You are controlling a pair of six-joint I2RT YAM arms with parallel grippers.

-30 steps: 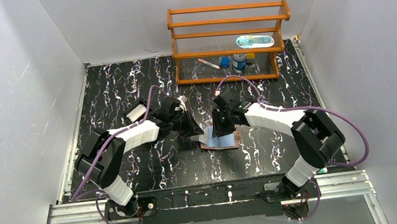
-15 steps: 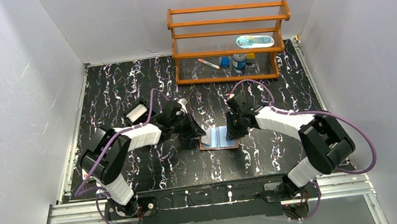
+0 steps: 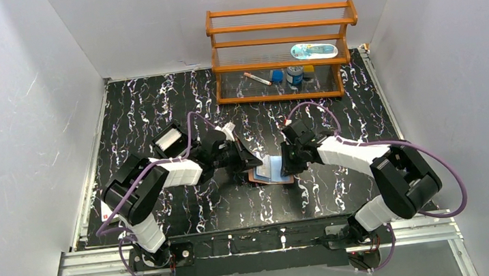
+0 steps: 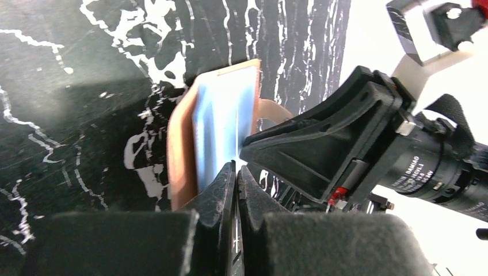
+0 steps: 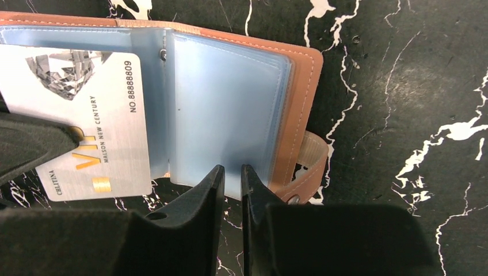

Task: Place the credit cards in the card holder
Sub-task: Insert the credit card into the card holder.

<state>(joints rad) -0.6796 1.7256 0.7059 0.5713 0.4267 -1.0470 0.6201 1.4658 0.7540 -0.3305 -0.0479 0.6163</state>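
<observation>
The tan leather card holder (image 3: 271,171) lies open on the black marbled table, its pale blue plastic sleeves (image 5: 227,109) facing up and its snap tab (image 5: 311,167) at the near right. A silver-white credit card (image 5: 86,115) rests over the left sleeves and sticks out past their near edge. My left gripper (image 3: 252,162) is shut on that card, which shows edge-on at its tips (image 4: 236,167); one of its fingers (image 5: 29,144) covers the card's left side. My right gripper (image 5: 232,169) stands at the right sleeves' near edge, jaws a narrow gap apart with nothing between them.
A wooden rack (image 3: 281,24) stands at the back of the table with a marker (image 3: 257,78), small bottles (image 3: 295,76) and a flat pack (image 3: 313,50) on its shelves. White walls close in both sides. My right arm (image 4: 357,132) sits close beside the left gripper.
The right gripper has shifted rightward and nearer over the holder to the right sleeves' near edge and narrowed its jaws. The left gripper has carried the card rightward onto the holder's left half.
</observation>
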